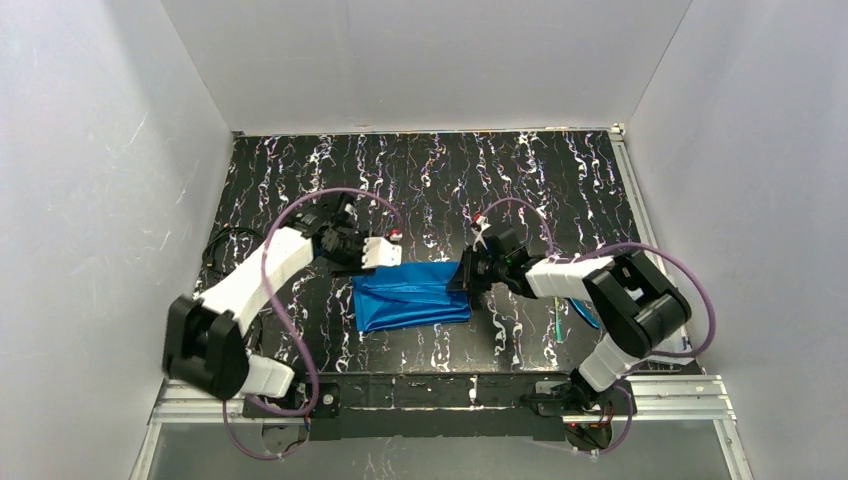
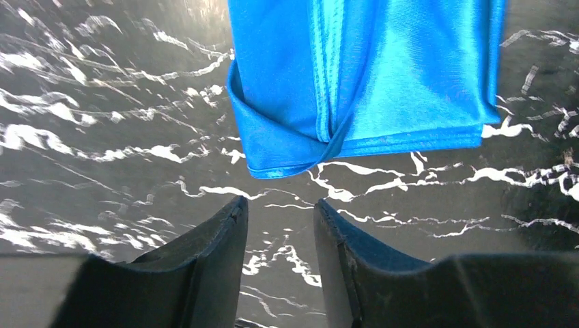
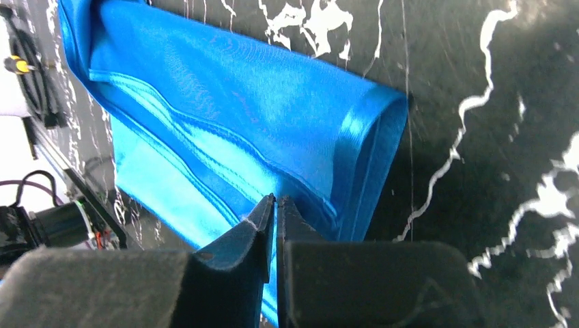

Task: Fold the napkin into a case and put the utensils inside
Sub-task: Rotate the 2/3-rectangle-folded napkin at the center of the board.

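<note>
- The table (image 1: pixel 300 170), black with white veining, holds the whole job, with pale walls on three sides.
- The napkin (image 1: pixel 410 297) lies flat near the middle of it, folded into a layered oblong band between the two arms. It is not yet a wedge-shaped case, so I judge the folding about half done.
- The right gripper (image 3: pixel 274 205) sits at the band's right end. Its jaws are nearly closed, with blue cloth showing in the slit between them, so it is pinching a layer near the hem, just short of the folded end.
- The left gripper (image 2: pixel 280 208) hovers at the band's far left corner. Its jaws are a narrow way apart and empty, and the cloth's edge lies just ahead of the tips, not touching.
- A thin blue-green stick, likely one of the utensils (image 1: pixel 587 316), shows beside the right arm's elbow, well apart from the cloth. I cannot make out any others.
- To do this step well, as I judge it, the left should pin or pinch its corner before the right pulls — otherwise this slick cloth will slide as one piece. The right should carry only the layer it holds, low and slow, keeping the hems lined up so the pocket's mouth is left open for the cutlery.
</note>
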